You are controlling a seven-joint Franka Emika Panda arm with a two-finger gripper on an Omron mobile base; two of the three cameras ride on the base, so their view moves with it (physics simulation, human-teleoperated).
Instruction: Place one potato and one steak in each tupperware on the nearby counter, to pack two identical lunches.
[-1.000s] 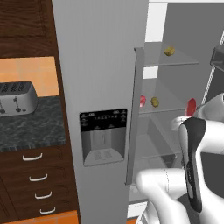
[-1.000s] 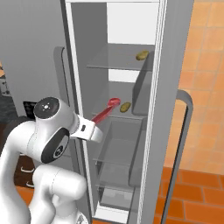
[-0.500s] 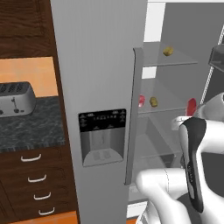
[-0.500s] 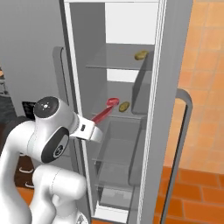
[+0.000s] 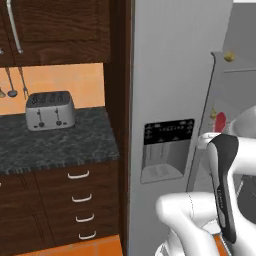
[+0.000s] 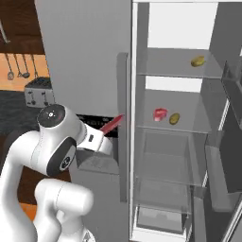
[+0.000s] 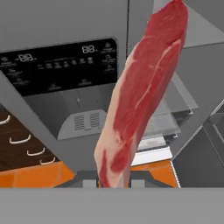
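Note:
My gripper (image 7: 113,177) is shut on a steak (image 7: 140,96), a long red slab with a pale streak that stands up from between the fingers in the hand view. In the right base view the held steak (image 6: 112,125) sticks out from the hand in front of the fridge's closed left door. A second steak (image 6: 160,114) and a potato (image 6: 174,118) lie on the middle shelf of the open fridge. Another potato (image 6: 198,61) sits on the shelf above, the same potato (image 5: 229,56) showing in the left base view. The counter (image 5: 60,145) lies left of the fridge. The tupperware is out of view.
A silver toaster (image 5: 50,110) stands on the counter against the orange wall. Dark drawers (image 5: 80,200) with silver handles sit below. The grey fridge door with its dispenser panel (image 5: 167,145) is close in front of the arm. The open fridge door (image 6: 222,160) stands at right.
The whole picture has shifted, so the base has moved: fridge now sits further right in the left view, with more counter and toaster showing. The steak stays in the gripper.

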